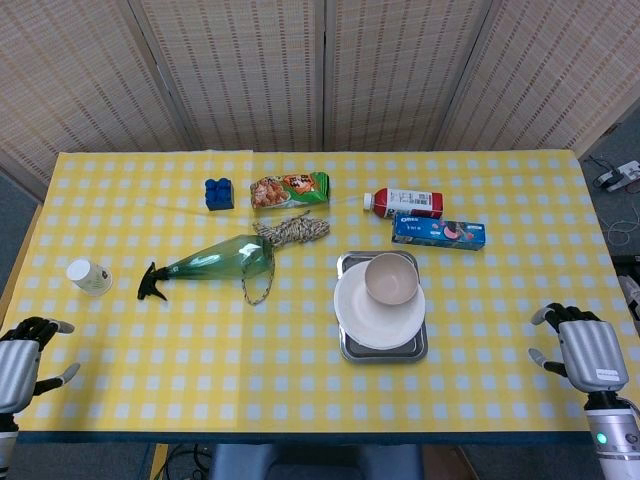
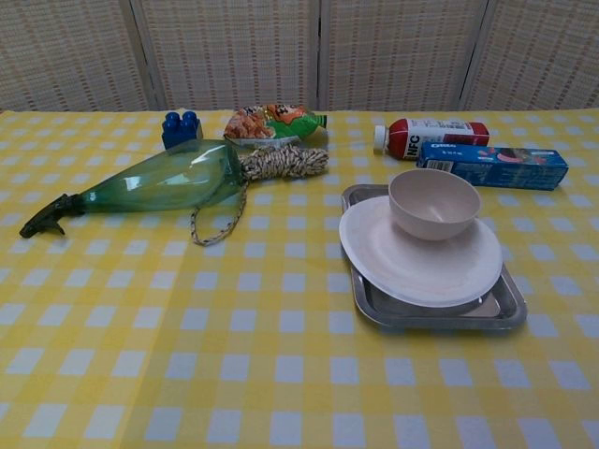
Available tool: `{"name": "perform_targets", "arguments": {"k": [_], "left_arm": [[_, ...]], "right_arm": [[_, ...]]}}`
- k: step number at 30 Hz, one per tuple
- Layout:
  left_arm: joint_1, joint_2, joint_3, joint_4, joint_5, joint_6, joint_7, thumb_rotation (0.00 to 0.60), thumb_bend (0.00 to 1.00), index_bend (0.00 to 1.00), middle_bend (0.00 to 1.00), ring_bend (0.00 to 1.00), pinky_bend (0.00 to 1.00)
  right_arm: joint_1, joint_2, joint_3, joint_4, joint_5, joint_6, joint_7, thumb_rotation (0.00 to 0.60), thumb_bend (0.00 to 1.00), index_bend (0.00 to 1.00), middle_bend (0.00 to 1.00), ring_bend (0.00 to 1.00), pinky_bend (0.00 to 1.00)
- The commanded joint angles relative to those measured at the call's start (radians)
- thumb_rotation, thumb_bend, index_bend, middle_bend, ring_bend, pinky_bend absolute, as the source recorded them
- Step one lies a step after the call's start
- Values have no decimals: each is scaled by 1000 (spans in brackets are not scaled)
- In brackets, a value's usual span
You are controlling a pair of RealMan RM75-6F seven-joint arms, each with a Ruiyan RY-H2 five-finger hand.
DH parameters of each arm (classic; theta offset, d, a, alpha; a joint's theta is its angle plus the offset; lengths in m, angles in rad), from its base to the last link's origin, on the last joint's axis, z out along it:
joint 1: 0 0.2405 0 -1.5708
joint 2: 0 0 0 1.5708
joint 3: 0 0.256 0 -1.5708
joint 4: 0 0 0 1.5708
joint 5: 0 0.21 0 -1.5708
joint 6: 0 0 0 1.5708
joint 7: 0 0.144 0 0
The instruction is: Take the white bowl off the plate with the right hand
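A white bowl (image 1: 391,277) (image 2: 433,202) stands upright on the far part of a white plate (image 1: 372,318) (image 2: 412,260). The plate lies on a metal tray (image 1: 384,352) (image 2: 440,313) near the table's middle right. My right hand (image 1: 586,348) hovers at the front right edge of the table, far from the bowl, fingers apart and holding nothing. My left hand (image 1: 25,355) hovers at the front left edge, fingers loosely spread and empty. Neither hand shows in the chest view.
A green spray bottle (image 1: 213,264) (image 2: 154,182) lies left of the tray beside a rope bundle (image 1: 293,231) (image 2: 284,163). Behind are a blue block (image 1: 219,193), snack bag (image 1: 290,189), red-and-white bottle (image 1: 404,203) and blue Oreo box (image 1: 439,234). A paper cup (image 1: 90,276) lies far left.
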Motion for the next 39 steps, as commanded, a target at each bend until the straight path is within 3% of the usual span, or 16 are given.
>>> {"name": "perform_targets", "arguments": {"k": [1,3,6,9,10,12,18,24,31,39], "left_arm": [[0,0,0,0,-2,-1,-1,600,0,472,407,291,448],[1,2,-1,-1,-3,1,-1,600,0,472,406,291,448],[3,7,0,-5,-4,0,-8,600,0,471,407,291,448],[7,15,-7,-9,-10,10,-25,600,0,472,407,291,448],[9,18,-9,-10,-11,15,-31,600,0,472,407,291,448],[12,23,-11,-11,-8,23,-43,600,0,472,407,291,448],[17,33,-11,-13,1,35,-75,600,0,472,407,291,448],[15,40,-14,-7,-13,20,-95,600,0,472,407,291,449],[16,46,-18,-2,-15,22,-125,600,0,472,407,291,449],[12,49,-18,4,-19,9,-142,600,0,472,406,291,449]], "right_arm": [[0,0,-1,2,-2,0,2,600,97,441,418,408,490],[2,-5,2,12,-6,1,12,600,97,441,420,408,524],[9,-27,17,39,-15,18,24,600,97,440,472,488,705],[37,-60,40,66,-32,21,16,600,98,427,733,808,956],[52,-63,46,65,-38,10,5,600,99,417,842,909,992],[96,-64,66,49,-51,-25,-33,600,103,407,966,994,1000],[233,-71,133,-20,-1,-179,-192,600,157,407,1000,1000,1000],[333,-107,162,-87,109,-307,-354,600,153,407,1000,1000,1000],[393,-181,138,-63,206,-376,-459,600,150,407,1000,1000,1000],[431,-261,112,42,280,-407,-487,600,150,407,1000,1000,1000]]}}
